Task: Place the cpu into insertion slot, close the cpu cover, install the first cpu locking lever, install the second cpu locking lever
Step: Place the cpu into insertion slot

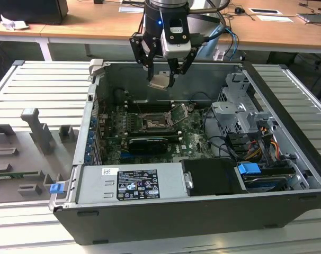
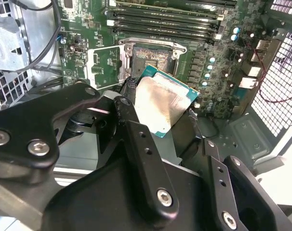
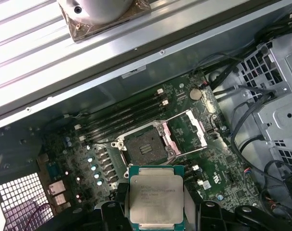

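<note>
While hovering over open case [image 1: 150, 225]: jaws of gripper [image 1: 161, 78] set wide on cpu [image 3: 155, 199], gripping opposite edges, metal face showing. Step one in hand: cpu well above insertion slot [image 3: 145, 147], not seated. Beside slot, cpu cover [image 3: 187, 132] flipped open. Calls for squaring chip over socket, level descent, no tilt.

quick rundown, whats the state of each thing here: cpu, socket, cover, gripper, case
cpu: held by the gripper, in the air above the board, not seated
insertion slot: empty and uncovered
cpu cover: swung open beside the insertion slot
gripper: set wide on the cpu
computer case: side open, board exposed
</note>
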You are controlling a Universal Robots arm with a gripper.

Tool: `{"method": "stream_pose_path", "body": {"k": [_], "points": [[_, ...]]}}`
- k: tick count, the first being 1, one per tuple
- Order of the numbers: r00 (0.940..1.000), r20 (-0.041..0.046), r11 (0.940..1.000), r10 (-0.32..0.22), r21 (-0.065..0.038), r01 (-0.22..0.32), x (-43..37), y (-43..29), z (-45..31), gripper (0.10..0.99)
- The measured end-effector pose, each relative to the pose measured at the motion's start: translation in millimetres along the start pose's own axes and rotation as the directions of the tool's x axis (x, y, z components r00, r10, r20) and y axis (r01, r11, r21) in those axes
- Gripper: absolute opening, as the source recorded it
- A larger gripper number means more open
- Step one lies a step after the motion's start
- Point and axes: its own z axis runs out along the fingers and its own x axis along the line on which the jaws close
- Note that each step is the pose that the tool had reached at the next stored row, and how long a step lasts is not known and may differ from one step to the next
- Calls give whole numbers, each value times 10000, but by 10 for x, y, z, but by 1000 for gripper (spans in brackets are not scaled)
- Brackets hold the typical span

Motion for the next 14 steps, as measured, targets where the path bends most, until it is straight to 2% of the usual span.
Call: {"method": "stream_pose_path", "body": {"k": [14], "points": [[9987,45,9987,517,-11,-517,0,-2,20,541]]}}
